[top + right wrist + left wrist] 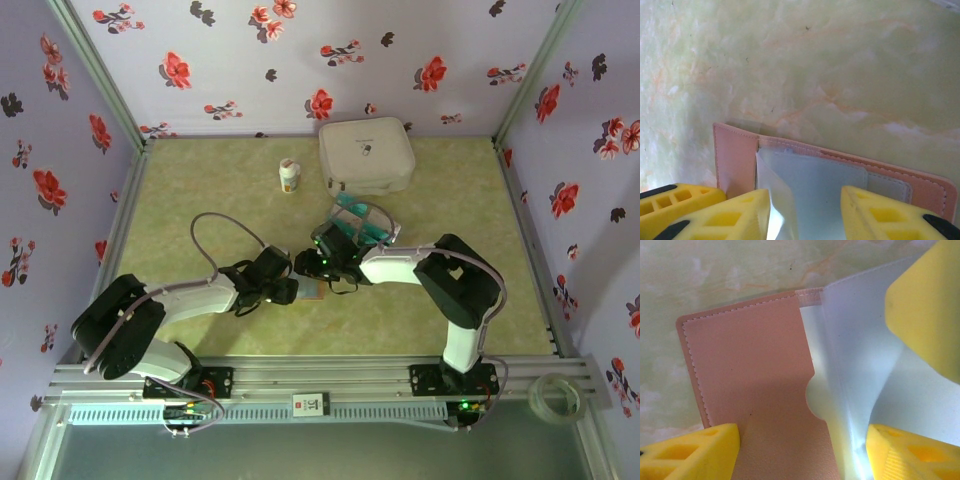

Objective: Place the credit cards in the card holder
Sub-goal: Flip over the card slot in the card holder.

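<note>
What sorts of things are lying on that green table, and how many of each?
White case: 1
Small white bottle: 1
Card holder: 1
Pile of teal cards: 1 (the cards overlap too much to count)
Total: 4

A white rounded case (pixel 366 155) lies flat at the upper middle of the frame, close to the back wall. Just left of it, apart from it, a small white bottle (pixel 289 177) stands upright. Both rest on a pale green marbled tabletop (pixel 200 190). Lilac wallpaper (pixel 300 60) with red and dark flowers encloses three sides. Along the bottom runs a metal rail (pixel 330 378); a roll of clear tape (pixel 558 396) lies at its right end and a small white label (pixel 310 403) sits at its middle.
</note>
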Tool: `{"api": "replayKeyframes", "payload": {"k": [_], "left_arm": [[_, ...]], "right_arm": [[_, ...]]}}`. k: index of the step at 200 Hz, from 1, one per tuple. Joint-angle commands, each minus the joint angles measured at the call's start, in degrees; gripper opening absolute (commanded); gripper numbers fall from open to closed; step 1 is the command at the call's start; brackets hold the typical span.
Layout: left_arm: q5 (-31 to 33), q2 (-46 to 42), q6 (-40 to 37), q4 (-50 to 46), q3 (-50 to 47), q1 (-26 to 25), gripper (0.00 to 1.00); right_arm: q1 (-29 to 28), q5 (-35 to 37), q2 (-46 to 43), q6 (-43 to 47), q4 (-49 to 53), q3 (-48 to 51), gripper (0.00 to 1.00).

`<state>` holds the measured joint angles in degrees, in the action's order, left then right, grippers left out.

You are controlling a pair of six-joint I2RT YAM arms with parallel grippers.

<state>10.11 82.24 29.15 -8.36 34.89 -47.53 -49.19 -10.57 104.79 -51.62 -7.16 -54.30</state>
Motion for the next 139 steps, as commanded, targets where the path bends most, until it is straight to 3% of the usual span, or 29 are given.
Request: {"api": "replayKeyframes", "payload": {"k": [1, 88, 126, 139], "left_arm": [[1.01, 0.8, -0.58, -1.31, 0.08, -0.37, 0.69], [1.05, -0.31, -0.48, -1.48, 0.24, -0.37, 0.7], [2.75, -8.73, 1.07, -2.35, 0.35, 0.04, 0.79], [3.76, -13.18, 2.4, -2.59, -0.04, 0.61, 0.86]], "right_arm": [[-0.55, -1.18, 0.5, 0.42, 0.28, -2.04, 0.4], [-1.16, -1.62, -0.63, 0.55, 1.1, -2.38, 0.41], [-2.04, -1.94, -1.75, -0.61, 0.72, -2.79, 0.43], [-2.47, -1.69, -2.22, -1.16, 0.52, -2.96, 0.44]]}}
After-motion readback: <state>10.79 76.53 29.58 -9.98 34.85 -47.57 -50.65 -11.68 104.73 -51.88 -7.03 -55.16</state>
